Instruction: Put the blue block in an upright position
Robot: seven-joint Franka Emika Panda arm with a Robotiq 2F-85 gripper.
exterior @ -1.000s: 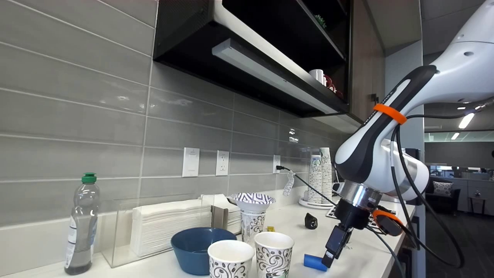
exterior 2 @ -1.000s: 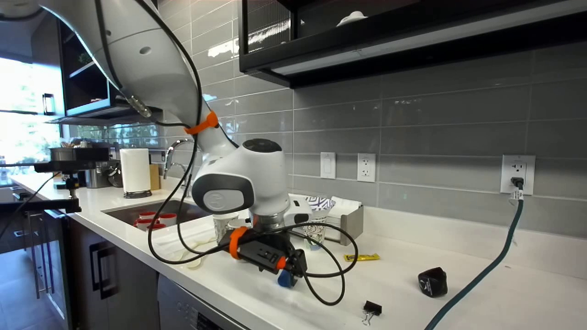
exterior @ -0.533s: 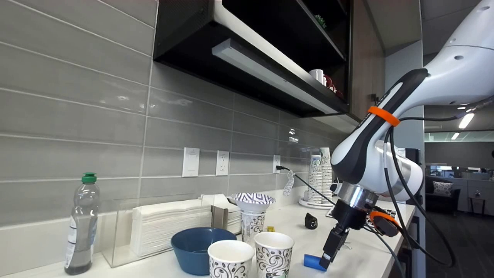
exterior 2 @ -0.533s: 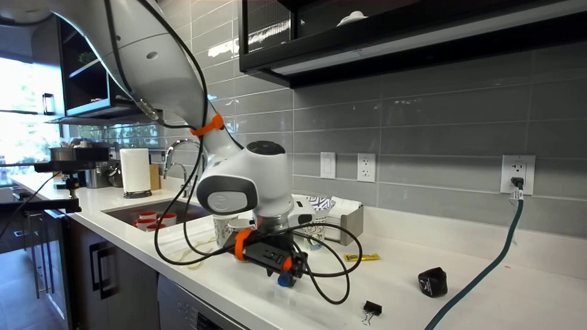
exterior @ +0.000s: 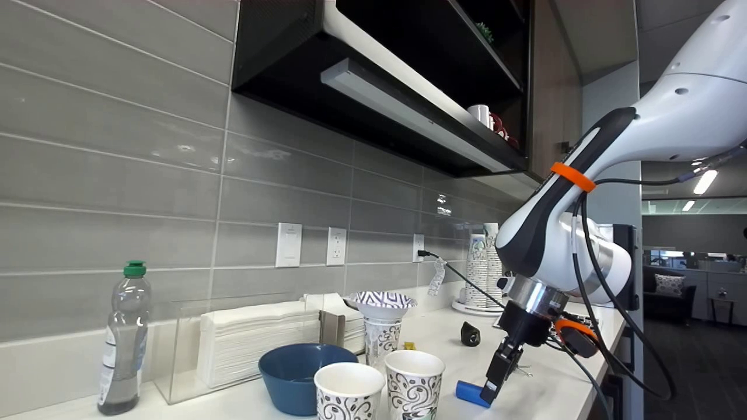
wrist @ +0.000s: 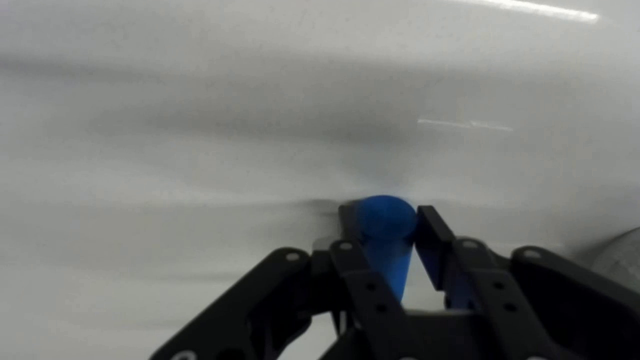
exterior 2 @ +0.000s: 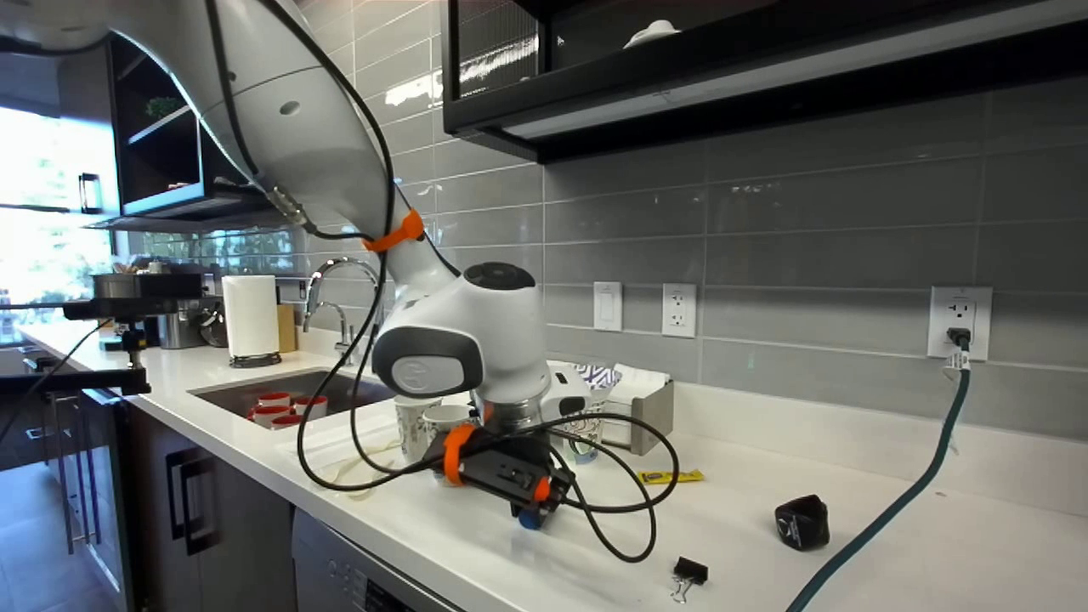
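The blue block [exterior: 470,393], rounded like a short cylinder, lies on its side on the white counter. Its round end [wrist: 386,217] faces up the picture in the wrist view, between the two black fingers [wrist: 434,240]. My gripper [wrist: 384,215] is shut on the block near that end, one finger on each side. In an exterior view the gripper [exterior: 489,392] reaches down at a slant to the block's right end. Only a bit of the blue block [exterior 2: 531,518] shows below the gripper in an exterior view, the rest being hidden by the arm and cables.
Patterned paper cups [exterior: 414,382] and a dark blue bowl [exterior: 300,379] stand beside the block. A black object [exterior 2: 801,523], a binder clip [exterior 2: 688,574] and a yellow packet [exterior 2: 671,477] lie on the counter [exterior 2: 748,476]. The counter's front edge is near the arm.
The fingers have come together around the block's end. In an exterior view the gripper has shifted a little left, and the block has moved slightly with it, still lying down.
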